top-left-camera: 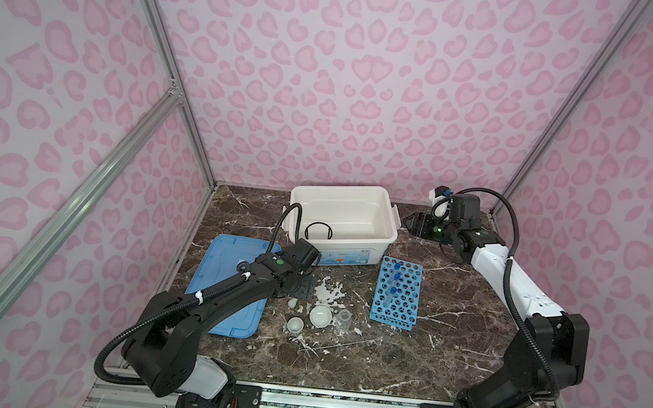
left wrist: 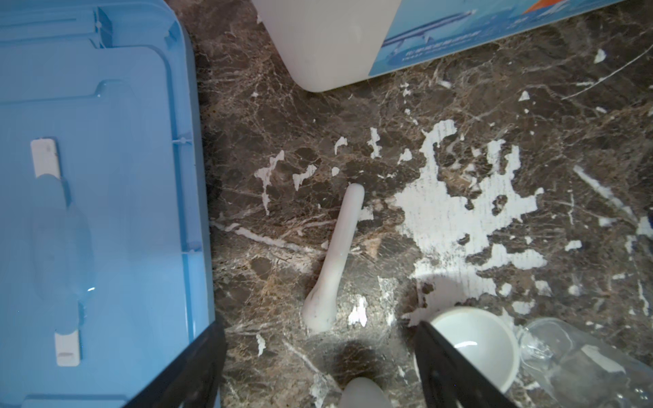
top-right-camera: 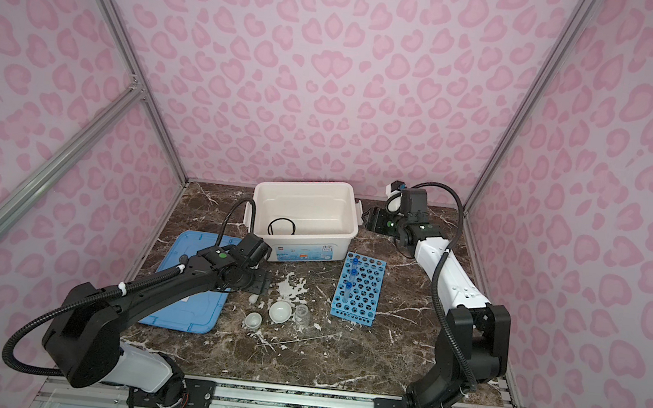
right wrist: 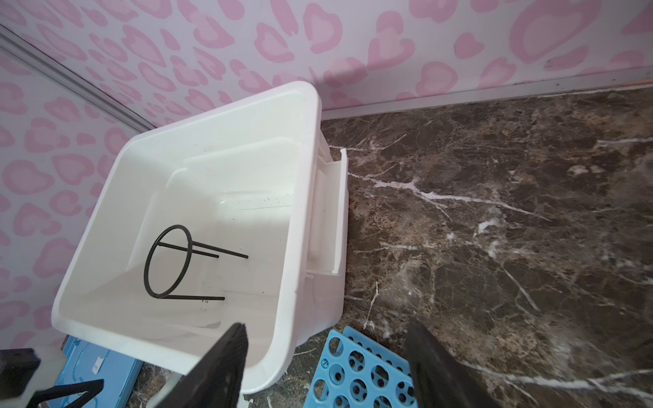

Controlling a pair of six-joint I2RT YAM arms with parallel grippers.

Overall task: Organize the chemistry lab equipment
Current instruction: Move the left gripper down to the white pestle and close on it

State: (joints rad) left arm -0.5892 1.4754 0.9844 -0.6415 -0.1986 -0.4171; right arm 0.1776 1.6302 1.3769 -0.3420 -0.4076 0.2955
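Lying flat: white pestle (left wrist: 335,254), slim handle flaring to bulbous end.

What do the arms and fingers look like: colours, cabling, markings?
Both are mostly black with white shells: the left arm near its base, the right arm on its forearm link. Black corrugated conduit runs along each, held on the left by white ties. A green dot marks each wrist, beside a boxy black camera. The fingers are flat, black, tapered plates.

The left gripper (left wrist: 319,326) points straight down, jaws apart; the right gripper (right wrist: 327,323) is raised, jaws apart, empty.
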